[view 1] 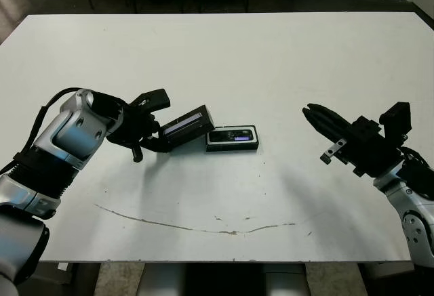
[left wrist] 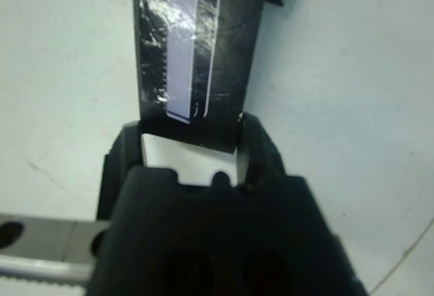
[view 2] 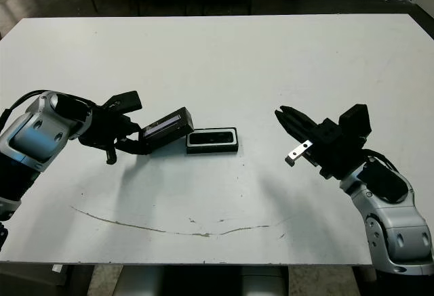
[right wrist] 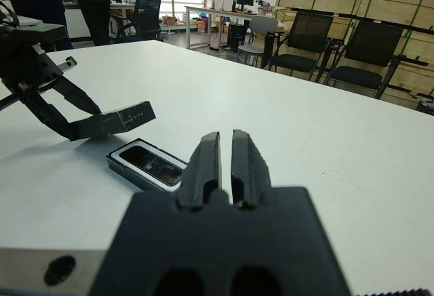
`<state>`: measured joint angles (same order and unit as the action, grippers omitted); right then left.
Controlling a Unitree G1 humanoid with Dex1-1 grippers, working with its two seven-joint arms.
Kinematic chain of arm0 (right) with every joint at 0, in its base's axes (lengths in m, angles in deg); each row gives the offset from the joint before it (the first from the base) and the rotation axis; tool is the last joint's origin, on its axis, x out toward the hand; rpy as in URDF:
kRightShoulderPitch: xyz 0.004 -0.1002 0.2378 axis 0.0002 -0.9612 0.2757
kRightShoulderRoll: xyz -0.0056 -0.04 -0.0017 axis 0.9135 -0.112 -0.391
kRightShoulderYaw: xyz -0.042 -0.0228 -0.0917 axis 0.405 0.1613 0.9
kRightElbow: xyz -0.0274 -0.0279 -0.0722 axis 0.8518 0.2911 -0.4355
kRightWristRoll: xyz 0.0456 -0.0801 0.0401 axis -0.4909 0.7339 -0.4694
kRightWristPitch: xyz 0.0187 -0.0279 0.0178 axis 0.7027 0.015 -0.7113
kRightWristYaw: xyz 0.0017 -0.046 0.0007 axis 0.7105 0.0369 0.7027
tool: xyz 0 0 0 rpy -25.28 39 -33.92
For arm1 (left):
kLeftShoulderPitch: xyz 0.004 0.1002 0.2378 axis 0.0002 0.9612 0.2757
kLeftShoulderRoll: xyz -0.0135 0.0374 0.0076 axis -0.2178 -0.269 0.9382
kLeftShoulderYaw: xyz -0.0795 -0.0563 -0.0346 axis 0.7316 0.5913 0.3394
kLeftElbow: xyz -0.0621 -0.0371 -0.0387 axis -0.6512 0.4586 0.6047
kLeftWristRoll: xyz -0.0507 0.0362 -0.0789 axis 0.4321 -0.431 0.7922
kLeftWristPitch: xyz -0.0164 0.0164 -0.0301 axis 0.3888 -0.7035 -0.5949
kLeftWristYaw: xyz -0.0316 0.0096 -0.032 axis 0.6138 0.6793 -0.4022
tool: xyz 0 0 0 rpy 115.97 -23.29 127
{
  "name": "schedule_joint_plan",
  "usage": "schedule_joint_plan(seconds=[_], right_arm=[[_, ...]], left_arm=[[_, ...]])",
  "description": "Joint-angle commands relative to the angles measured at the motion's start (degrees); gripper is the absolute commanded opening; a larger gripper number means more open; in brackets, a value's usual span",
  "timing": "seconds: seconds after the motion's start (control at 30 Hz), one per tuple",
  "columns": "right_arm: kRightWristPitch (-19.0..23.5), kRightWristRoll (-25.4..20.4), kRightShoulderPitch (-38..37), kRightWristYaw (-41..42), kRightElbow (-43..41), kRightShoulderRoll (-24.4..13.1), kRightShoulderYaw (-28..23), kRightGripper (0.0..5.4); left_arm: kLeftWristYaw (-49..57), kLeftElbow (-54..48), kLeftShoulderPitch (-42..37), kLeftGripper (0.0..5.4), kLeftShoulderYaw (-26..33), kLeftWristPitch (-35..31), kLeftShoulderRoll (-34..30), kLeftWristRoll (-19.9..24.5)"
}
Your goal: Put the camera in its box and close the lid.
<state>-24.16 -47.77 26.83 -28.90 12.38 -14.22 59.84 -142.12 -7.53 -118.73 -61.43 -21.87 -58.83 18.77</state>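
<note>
lid [view 1: 186,126] is up off the table [view 1: 271,59], pinched at one end by the left gripper [view 1: 157,135]. it tilts, with its free end just beside the box [view 1: 232,146] and a bit above it. its pale stripe faces up. the camera [view 1: 232,135] lies flat in the box, so putting it in looks done. what is left is to close the box.

to do this well, the left arm needs to slide the lid over until it sits right above the box. then it must turn the lid flat, so its long sides line up with the box walls. it should come down slowly and evenly. if one end lands first, the lid may push the light box away or sit crooked. let go only when the lid rests all the way down.

the right gripper [view 1: 319,118] hangs well apart from the box, with its fingers pressed together and nothing in them. it could come near to hold the box steady.
</note>
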Motion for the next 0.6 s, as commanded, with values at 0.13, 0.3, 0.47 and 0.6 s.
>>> schedule_joint_plan(seconds=[0.13,0.3,0.47,0.6], right_arm=[[1.31,-0.06,-1.12,-0.42,-0.11,-0.26,0.16,0.0],[0.87,0.38,-1.35,-0.38,-0.29,-0.57,0.22,0.0],[0.68,0.63,-1.67,-0.57,-0.64,-0.4,0.3,0.0],[1.13,0.89,-1.78,-0.95,-0.9,-0.37,0.38,0.0]], left_arm=[[-0.15,2.69,-0.26,1.19,-0.02,0.43,1.48,1.42],[0.12,2.29,-0.34,1.19,-0.25,-0.95,2.42,1.97],[-0.67,1.79,-0.36,1.19,-0.79,-1.78,3.53,3.32],[-0.99,1.42,-0.6,1.19,-2.25,-1.37,4.07,3.15]])
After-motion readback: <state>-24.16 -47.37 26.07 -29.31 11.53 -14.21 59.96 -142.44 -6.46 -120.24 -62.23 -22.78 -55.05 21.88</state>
